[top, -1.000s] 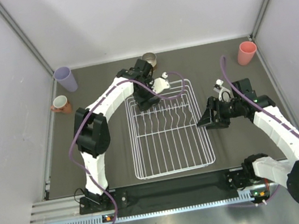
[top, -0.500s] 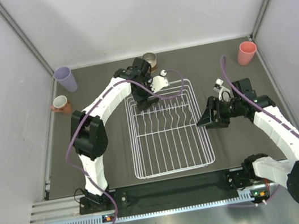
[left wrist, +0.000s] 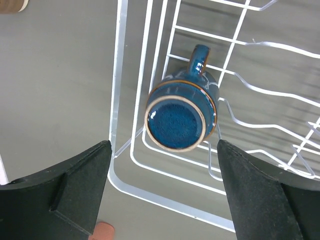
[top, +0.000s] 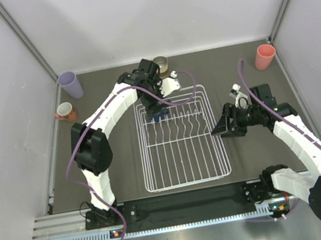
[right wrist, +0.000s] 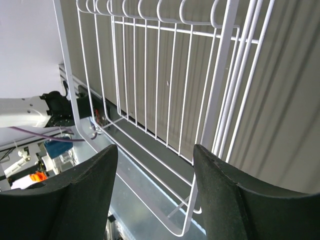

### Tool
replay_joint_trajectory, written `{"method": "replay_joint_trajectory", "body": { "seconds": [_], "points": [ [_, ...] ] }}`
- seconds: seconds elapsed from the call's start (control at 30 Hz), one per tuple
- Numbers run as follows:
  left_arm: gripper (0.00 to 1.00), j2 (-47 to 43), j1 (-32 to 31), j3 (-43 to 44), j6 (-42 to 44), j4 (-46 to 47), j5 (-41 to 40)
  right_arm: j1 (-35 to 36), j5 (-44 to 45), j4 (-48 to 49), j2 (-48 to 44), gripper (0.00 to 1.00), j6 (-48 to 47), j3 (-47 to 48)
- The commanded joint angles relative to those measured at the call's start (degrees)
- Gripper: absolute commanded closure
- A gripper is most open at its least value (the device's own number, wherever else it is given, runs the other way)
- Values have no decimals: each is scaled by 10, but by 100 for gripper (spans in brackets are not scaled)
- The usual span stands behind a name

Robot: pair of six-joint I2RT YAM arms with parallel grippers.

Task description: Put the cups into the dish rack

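Observation:
The dark blue mug (left wrist: 181, 120) sits bottom-up in the far left corner of the white wire dish rack (left wrist: 117, 100), handle pointing into the rack; from above it shows as a blue spot (top: 158, 115). My left gripper (left wrist: 165, 195) is open and empty above it, jaws wide apart either side of the mug. My right gripper (right wrist: 155, 195) is open and empty at the rack's right rim (right wrist: 215, 100). The lavender tumbler (top: 70, 84) and terracotta mug (top: 65, 112) stand far left, the shiny brownish cup (top: 161, 65) behind the rack (top: 220, 147), the pink tumbler (top: 265, 56) far right.
Grey walls close in the dark mat on the left, back and right. The left arm arches over the rack's far left side. The right arm (top: 298, 134) lies along the mat right of the rack. A metal rail runs along the near edge.
My left gripper has drawn up a little from the rack's corner, leaving the dark blue mug showing in the rack. The right arm has barely moved.

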Motion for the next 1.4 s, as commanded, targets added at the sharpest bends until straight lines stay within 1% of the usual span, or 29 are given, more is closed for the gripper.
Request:
{"method": "replay_joint_trajectory", "body": {
  "seconds": [0.0,0.1,0.2,0.33,0.4,0.6,0.7,0.73,0.77,0.8,0.83,0.87,0.9,0.93,0.97,1.07,1.1,1.13,1.17,1.2,1.3,1.37],
  "points": [
    [9,-11,3,12,-4,7,13,-8,-11,9,-18,38,-2,2],
    [8,-9,3,12,-10,13,4,-9,-10,9,-18,38,-2,2],
    [5,-29,4,7,-19,29,9,-8,-11,9,-15,38,-4,3],
    [3,-90,4,-22,-28,89,21,-9,-11,9,-13,38,-5,4],
    [2,-109,3,-29,-39,104,31,-8,-11,10,-14,38,-4,4],
    [2,-160,3,-42,-75,133,42,-8,-13,10,-16,38,-6,8],
    [3,-177,4,-59,-99,167,29,-8,-14,10,-15,38,-8,9],
    [6,-182,4,-71,-113,177,10,-8,-14,10,-15,37,-8,10],
    [15,-183,4,-76,-123,202,-5,-8,-15,9,-15,37,-7,10],
    [20,-183,4,-84,-135,214,-19,-7,-15,9,-16,37,-8,11],
    [25,-181,4,-84,-165,221,-31,-8,-15,9,-17,37,-9,12],
    [40,-177,4,-84,-178,225,-38,-8,-14,10,-17,37,-7,12],
    [47,-176,4,-84,-191,237,-38,-8,-13,9,-16,37,-9,13],
    [55,-169,4,-88,-223,245,-38,-9,-13,10,-16,37,-9,14],
    [66,-164,4,-89,-241,250,-35,-8,-13,10,-14,37,-9,15],
    [82,-132,4,-80,-294,246,-8,-8,-12,9,-9,37,-11,19],
    [94,-116,4,-79,-306,246,-6,-8,-13,9,-6,37,-11,21],
    [100,-107,4,-81,-329,255,-13,-8,-13,9,-7,37,-10,24],
    [100,-98,4,-81,-340,258,-25,-8,-13,9,-6,37,-11,24],
    [100,-71,4,-71,-376,253,-33,-8,-12,7,-7,37,-10,26],
    [100,-52,1,-72,-393,253,-25,-8,-9,7,-8,37,-11,24],
    [100,-39,-2,-78,-414,262,-72,-9,-8,7,-6,37,-11,21]
  ]
}}
